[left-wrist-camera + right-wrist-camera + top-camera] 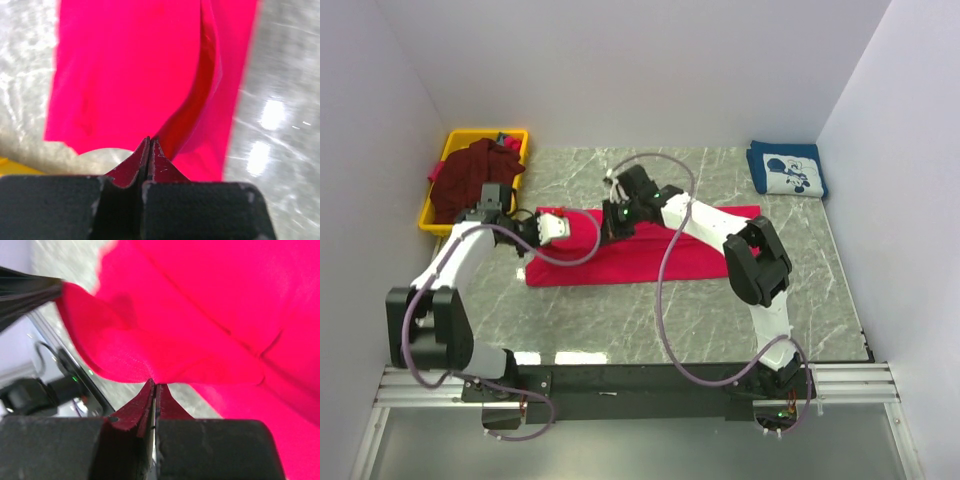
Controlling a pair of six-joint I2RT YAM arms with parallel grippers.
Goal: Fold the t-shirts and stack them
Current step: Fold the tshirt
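The crimson-red t-shirt [650, 255] lies partly folded in the middle of the table. My left gripper [562, 226] is shut on its left edge; in the left wrist view the jaws [150, 142] pinch a lifted fold of the red cloth [125, 70]. My right gripper [611, 232] is shut on the shirt's upper edge; in the right wrist view its jaws [154, 386] pinch a raised fold of the red cloth [210, 315]. The navy t-shirt with white print [787, 170] lies folded at the back right. The dark maroon t-shirt [470, 175] is heaped in the bin.
A yellow bin [520, 137] stands at the back left of the table. White walls close in the left, back and right sides. The marble tabletop [740, 320] ends at the black rail near the arm bases.
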